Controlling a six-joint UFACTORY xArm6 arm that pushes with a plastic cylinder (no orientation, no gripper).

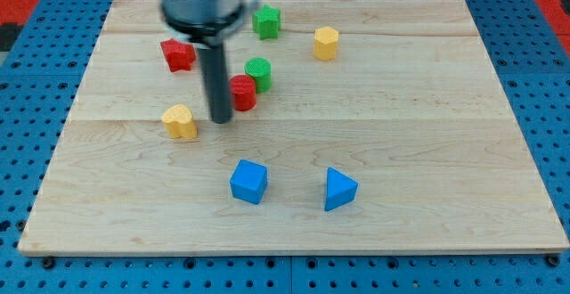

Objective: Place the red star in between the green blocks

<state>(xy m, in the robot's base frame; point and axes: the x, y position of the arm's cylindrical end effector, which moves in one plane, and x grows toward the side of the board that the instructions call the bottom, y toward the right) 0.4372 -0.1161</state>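
Note:
The red star (178,54) lies at the upper left of the wooden board (427,134). A green star-shaped block (265,21) sits near the view's top, and a green cylinder (258,73) lies below it. A red cylinder (242,93) touches the green cylinder's lower left. My tip (220,119) is down on the board just left of the red cylinder, below and to the right of the red star, and right of a yellow heart-shaped block (180,121).
A yellow hexagonal block (326,43) lies at the upper right of centre. A blue cube (248,182) and a blue triangular block (338,189) lie toward the view's bottom. Blue pegboard (36,107) surrounds the board.

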